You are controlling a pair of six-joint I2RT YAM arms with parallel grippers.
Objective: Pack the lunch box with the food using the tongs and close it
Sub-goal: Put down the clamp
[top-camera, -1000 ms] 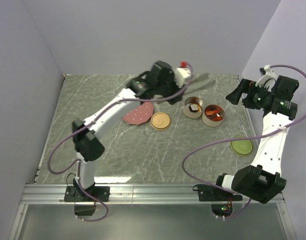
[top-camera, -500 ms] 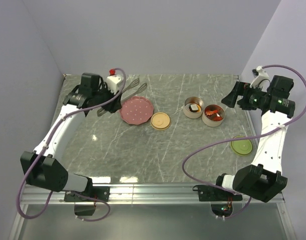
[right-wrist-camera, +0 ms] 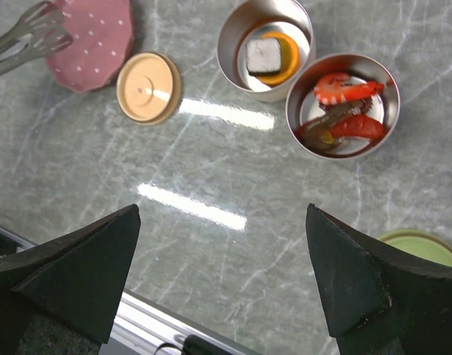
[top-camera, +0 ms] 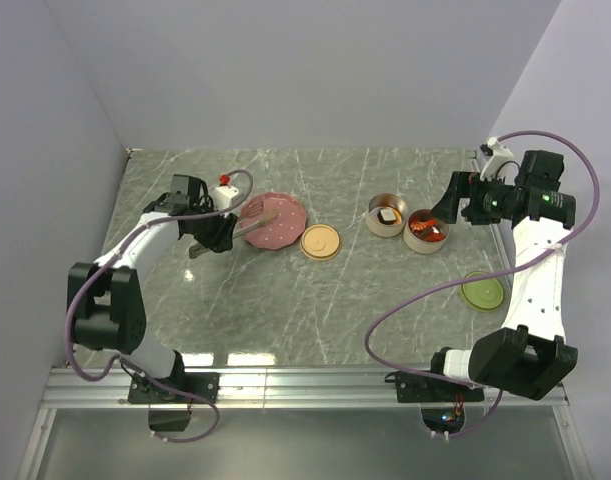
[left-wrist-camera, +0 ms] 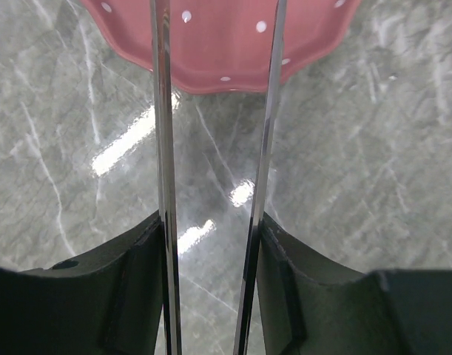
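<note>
My left hand (top-camera: 217,228), half closed, grips the tongs (top-camera: 250,224), their tips over the pink dotted plate (top-camera: 285,225), while the food (right-wrist-camera: 342,89) sits in two round tins (right-wrist-camera: 289,111) on the table (top-camera: 315,290) near my empty, wide-open right hand (right-wrist-camera: 222,274).

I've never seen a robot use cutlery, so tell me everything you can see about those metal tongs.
The tongs are long, thin and shiny grey, like metal: two slender arms side by side with a gap between. The left gripper clamps them from outside, one finger against each arm. Their tips reach over the pink dotted plate; whether they touch it is unclear.
</note>
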